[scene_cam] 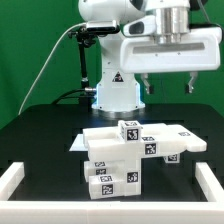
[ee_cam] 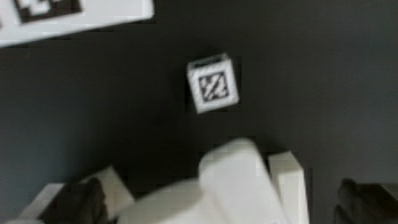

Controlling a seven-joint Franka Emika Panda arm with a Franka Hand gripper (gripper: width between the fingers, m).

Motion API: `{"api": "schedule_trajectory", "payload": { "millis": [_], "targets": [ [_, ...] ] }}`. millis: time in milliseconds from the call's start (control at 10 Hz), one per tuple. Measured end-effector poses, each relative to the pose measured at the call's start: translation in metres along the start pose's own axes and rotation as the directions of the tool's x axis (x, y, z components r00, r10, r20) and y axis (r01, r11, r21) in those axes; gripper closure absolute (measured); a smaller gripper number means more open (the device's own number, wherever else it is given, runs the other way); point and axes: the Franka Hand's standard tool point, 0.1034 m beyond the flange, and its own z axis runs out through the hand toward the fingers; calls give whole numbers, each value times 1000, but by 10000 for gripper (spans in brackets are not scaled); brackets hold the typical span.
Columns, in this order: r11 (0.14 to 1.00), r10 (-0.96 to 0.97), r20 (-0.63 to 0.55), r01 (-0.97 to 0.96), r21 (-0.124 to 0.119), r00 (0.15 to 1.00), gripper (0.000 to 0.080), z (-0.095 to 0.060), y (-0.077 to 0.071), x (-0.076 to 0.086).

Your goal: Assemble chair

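Observation:
The chair parts (scene_cam: 128, 155) are white blocks with black-and-white tags, clustered together in the middle of the black table. One small tagged block (scene_cam: 128, 131) stands up from the cluster. My gripper (scene_cam: 167, 86) hangs high above the back of the cluster, jaws wide apart and empty. In the wrist view a small tagged white piece (ee_cam: 214, 82) lies on the dark table. A blurred white part (ee_cam: 240, 180) fills the space below my gripper (ee_cam: 222, 208), between the dark fingers (ee_cam: 71, 200). I cannot tell how far below it lies.
A low white border rail runs along the table's front at the exterior view's left (scene_cam: 12, 180) and right (scene_cam: 208, 184). The arm's white base (scene_cam: 118, 92) stands behind the parts. A white tagged surface (ee_cam: 63, 20) shows at the wrist view's edge.

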Motion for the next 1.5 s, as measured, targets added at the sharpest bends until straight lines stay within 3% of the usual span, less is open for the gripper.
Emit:
{"api": "schedule_trajectory", "payload": {
  "millis": [100, 200, 500, 600, 700, 800, 900, 1100, 1500],
  "targets": [
    [1000, 13, -10, -13, -18, 1000, 150, 15, -6, -10],
    [1000, 13, -41, -13, -19, 999, 150, 28, -7, -13],
    [1000, 12, -37, -13, -21, 999, 150, 29, -6, -14],
    [1000, 5, -76, -5, -1, 997, 150, 32, -8, -11],
    [999, -16, -147, 20, 29, 989, 150, 50, -6, -21],
    [1000, -25, -129, 27, 13, 991, 150, 67, -8, -29],
    [1000, -17, -151, 20, 18, 988, 150, 77, -12, -25],
    [1000, -11, -160, 11, -1, 987, 150, 102, -10, -19],
    [999, -41, -184, 40, -11, 982, 150, 109, -8, -6]
  ]
}}
